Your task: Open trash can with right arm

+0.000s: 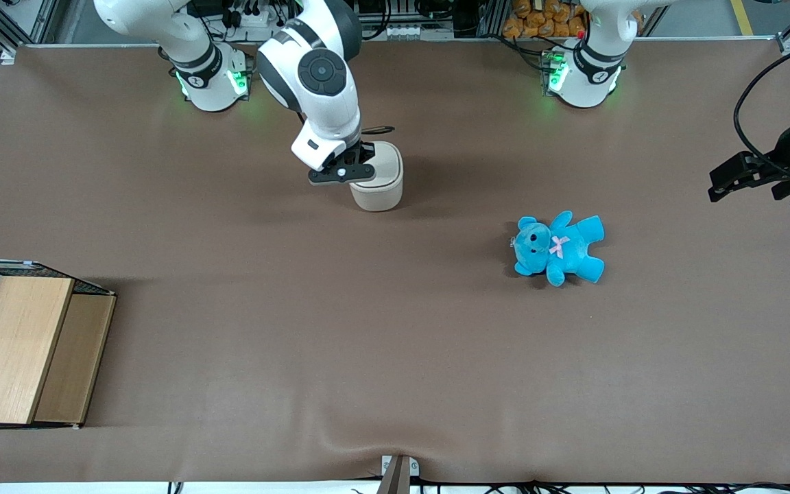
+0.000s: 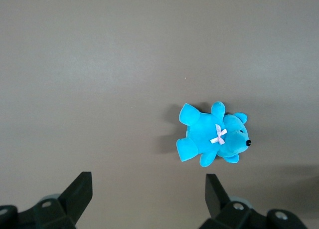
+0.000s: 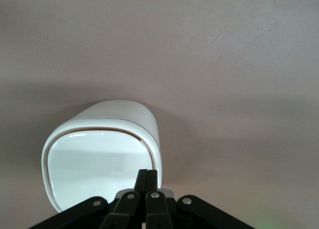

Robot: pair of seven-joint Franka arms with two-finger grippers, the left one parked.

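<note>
A: What do you have at the working arm's end of the worktop (image 1: 395,357)?

B: You have a wooden box (image 1: 14,350) with wire mesh at that edge, close to the front camera; it lies well apart from everything else.

A: And the arm (image 1: 319,75)?

B: It reaches down from its base to the bin (image 1: 382,189); your claw (image 1: 350,171) sits right over the bin's lid (image 3: 99,166), at the lid's rim on the side toward the working arm's end; in the wrist view you see the two fingers (image 3: 142,191) pressed together with no gap, holding nothing, their tips at the lid's edge. Whether the tips touch the lid, I cannot tell.

A: Where is the bin itself?

B: It stands upright on the worktop, farther from the front camera than the teddy (image 1: 558,248), and between the two arm bases sideways, nearer the working arm's; the lid is down, flat and glossy white, with only a thin tan seam showing around it; so you have not opened it yet.

A: The teddy?

B: It lies on its back, blue with a pink bow, toward the parked arm's end and nearer the front camera than the bin; it is well apart from the bin and the claw; nothing touches it.
</note>
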